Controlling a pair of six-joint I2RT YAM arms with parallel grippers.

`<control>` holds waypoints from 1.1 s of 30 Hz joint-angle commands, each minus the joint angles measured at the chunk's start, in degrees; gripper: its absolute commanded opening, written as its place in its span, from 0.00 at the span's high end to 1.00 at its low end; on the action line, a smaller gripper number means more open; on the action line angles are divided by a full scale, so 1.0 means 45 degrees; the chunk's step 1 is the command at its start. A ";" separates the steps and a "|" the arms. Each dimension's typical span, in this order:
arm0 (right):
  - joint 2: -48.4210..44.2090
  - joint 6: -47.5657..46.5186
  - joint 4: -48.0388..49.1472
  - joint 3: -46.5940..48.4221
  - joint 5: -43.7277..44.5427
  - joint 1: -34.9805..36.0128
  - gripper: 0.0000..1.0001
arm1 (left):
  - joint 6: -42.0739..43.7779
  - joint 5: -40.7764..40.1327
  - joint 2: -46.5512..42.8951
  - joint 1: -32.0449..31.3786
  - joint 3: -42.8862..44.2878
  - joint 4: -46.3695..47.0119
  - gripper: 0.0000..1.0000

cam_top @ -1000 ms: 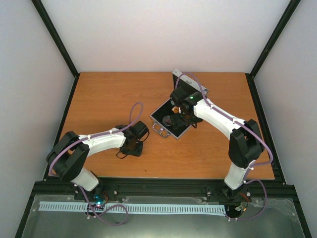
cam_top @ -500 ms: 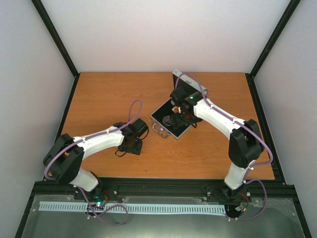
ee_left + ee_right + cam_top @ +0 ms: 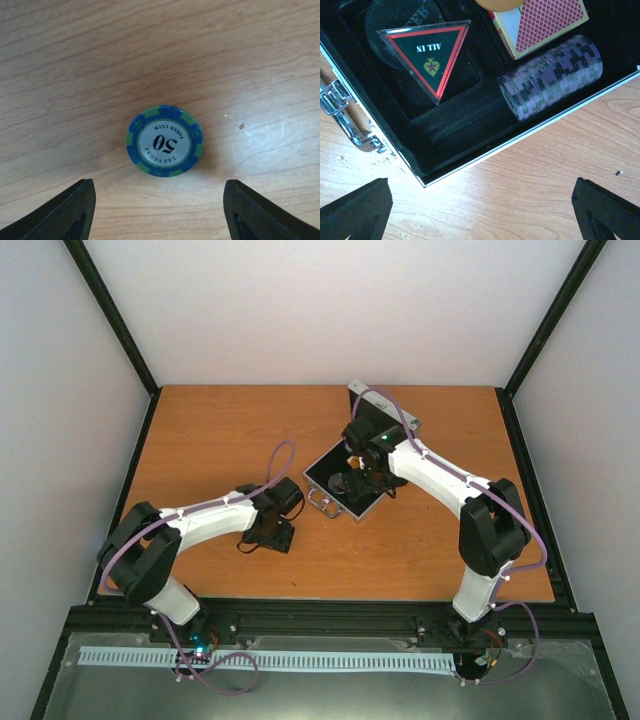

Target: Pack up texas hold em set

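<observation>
The silver case [image 3: 322,478] lies open on the desk [image 3: 220,430], right of middle, with its metal handle [image 3: 347,122] on the near-left side. In the black lining, a row of purple chips [image 3: 551,76] stands on edge in a slot along one wall. Next to the row is the pink-and-white card pack [image 3: 540,22], with an orange disc [image 3: 500,4] overlapping one corner. Further along, a black-and-red triangle [image 3: 431,52] marked ALL IN rests over a clear disc [image 3: 382,20]. The right claw [image 3: 480,200] hangs above a corner of the case, its fingers spread wide and holding nothing. Well apart to the left, a single blue-and-green chip [image 3: 165,141] marked 50 lies flat on the bare wood. The left claw [image 3: 157,192] hovers directly over it, open, with a finger on either side and neither touching it.
</observation>
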 commanded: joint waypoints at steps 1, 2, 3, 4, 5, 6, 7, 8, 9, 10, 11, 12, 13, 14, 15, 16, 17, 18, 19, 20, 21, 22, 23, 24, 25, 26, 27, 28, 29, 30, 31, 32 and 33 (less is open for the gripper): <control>0.0082 -0.0130 0.0042 0.0181 0.0075 -0.0122 0.00 | 0.0690 0.0311 0.0437 -0.0106 0.0736 0.0244 0.28; 0.0066 -0.0126 0.0053 0.0177 0.0075 -0.0122 0.00 | 0.0767 0.0302 0.0540 -0.0106 0.0837 0.0206 0.27; 0.0064 -0.0130 0.0073 0.0157 0.0077 -0.0122 0.00 | 0.0826 0.0320 0.0598 -0.0106 0.0903 0.0184 0.27; 0.0064 -0.0111 0.0066 0.0143 0.0066 -0.0122 0.00 | 0.0899 0.0342 0.0669 -0.0106 0.1004 0.0152 0.27; 0.0064 -0.0107 0.0073 0.0146 0.0057 -0.0125 0.00 | 0.0966 0.0342 0.0743 -0.0106 0.1088 0.0119 0.27; 0.0064 -0.0106 0.0061 0.0132 0.0039 -0.0122 0.00 | 0.1041 0.0381 0.0789 -0.0106 0.1145 0.0112 0.27; 0.0078 -0.0106 0.0067 0.0113 0.0036 -0.0122 0.00 | 0.1089 0.0408 0.0856 -0.0104 0.1191 0.0104 0.27; 0.0087 -0.0104 0.0078 0.0120 0.0046 -0.0122 0.00 | 0.1120 0.0436 0.0911 -0.0101 0.1194 0.0127 0.27; 0.0084 -0.0106 0.0079 0.0138 0.0054 -0.0139 0.00 | 0.1165 0.0488 0.0976 -0.0106 0.1195 0.0167 0.27; 0.0083 -0.0108 0.0062 0.0133 0.0053 -0.0141 0.00 | 0.1198 0.0560 0.1036 -0.0106 0.1182 0.0186 0.27; 0.0083 -0.0121 0.0065 0.0147 0.0055 -0.0142 0.00 | 0.1216 0.0623 0.1095 -0.0106 0.1164 0.0209 0.27; 0.0083 -0.0125 0.0065 0.0154 0.0065 -0.0142 0.00 | 0.1221 0.0687 0.1158 -0.0096 0.1122 0.0231 0.27; 0.0083 -0.0125 0.0043 0.0150 0.0057 -0.0156 0.00 | 0.1219 0.0754 0.1168 -0.0115 0.1059 0.0280 0.28; 0.0083 -0.0125 0.0040 0.0149 0.0058 -0.0161 0.00 | 0.1221 0.0794 0.1165 -0.0107 0.1009 0.0320 0.28; 0.0088 -0.0118 0.0043 0.0132 0.0061 -0.0164 0.00 | 0.1197 0.0787 0.1152 -0.0106 0.0954 0.0362 0.28; 0.0084 -0.0107 0.0033 0.0115 0.0039 -0.0161 0.00 | 0.1199 0.0754 0.1151 -0.0106 0.0903 0.0384 0.28; 0.0069 -0.0106 0.0037 0.0113 0.0036 -0.0164 0.00 | 0.1197 0.0725 0.1138 -0.0106 0.0868 0.0404 0.28; 0.0064 -0.0106 0.0052 0.0096 0.0009 -0.0166 0.00 | 0.1202 0.0705 0.1156 -0.0101 0.0863 0.0416 0.28; 0.0078 -0.0106 0.0046 0.0096 -0.0011 -0.0179 0.00 | 0.1200 0.0685 0.1168 -0.0106 0.0860 0.0442 0.28; 0.0083 -0.0106 0.0043 0.0110 -0.0036 -0.0180 0.00 | 0.1187 0.0673 0.1194 -0.0091 0.0845 0.0460 0.28; 0.0103 -0.0115 0.0023 0.0115 -0.0039 -0.0181 0.00 | 0.1195 0.0667 0.1217 -0.0087 0.0841 0.0482 0.27; 0.0103 -0.0124 0.0018 0.0118 -0.0042 -0.0181 0.00 | 0.1201 0.0663 0.1251 -0.0087 0.0833 0.0495 0.27; 0.0103 -0.0138 0.0018 0.0133 -0.0032 -0.0181 0.00 | 0.1217 0.0661 0.1270 -0.0084 0.0823 0.0503 0.27; 0.0103 -0.0144 0.0003 0.0147 -0.0035 -0.0181 0.00 | 0.1211 0.0648 0.1278 -0.0086 0.0789 0.0514 0.27; 0.0093 -0.0155 0.0001 0.0166 -0.0053 -0.0181 0.00 | 0.1220 0.0644 0.1283 -0.0068 0.0725 0.0545 0.27; 0.0084 -0.0146 -0.0016 0.0166 -0.0051 -0.0181 0.00 | 0.1219 0.0658 0.1259 -0.0050 0.0643 0.0576 0.27; 0.0083 -0.0148 -0.0016 0.0124 -0.0060 -0.0190 0.00 | 0.1204 0.0677 0.1254 -0.0031 0.0562 0.0604 0.27; 0.0069 -0.0145 -0.0023 0.0126 -0.0057 -0.0192 0.00 | 0.1202 0.0696 0.1261 -0.0011 0.0478 0.0632 0.27; 0.0064 -0.0150 -0.0021 0.0092 -0.0076 -0.0182 0.00 | 0.1195 0.0701 0.1255 0.0018 0.0399 0.0667 0.27; 0.0037 -0.0168 -0.0024 0.0066 -0.0081 -0.0181 0.00 | 0.1201 0.0692 0.1229 0.0039 0.0321 0.0713 0.27; 0.0016 -0.0165 0.0005 0.0029 -0.0071 -0.0181 0.00 | 0.1219 0.0696 0.1219 0.0066 0.0265 0.0755 0.27; -0.0001 -0.0165 0.0002 0.0009 -0.0080 -0.0181 0.00 | 0.1221 0.0672 0.1237 0.0108 0.0204 0.0780 0.27; -0.0013 -0.0179 0.0006 -0.0020 -0.0081 -0.0181 0.00 | 0.1236 0.0664 0.1237 0.0123 0.0158 0.0822 0.27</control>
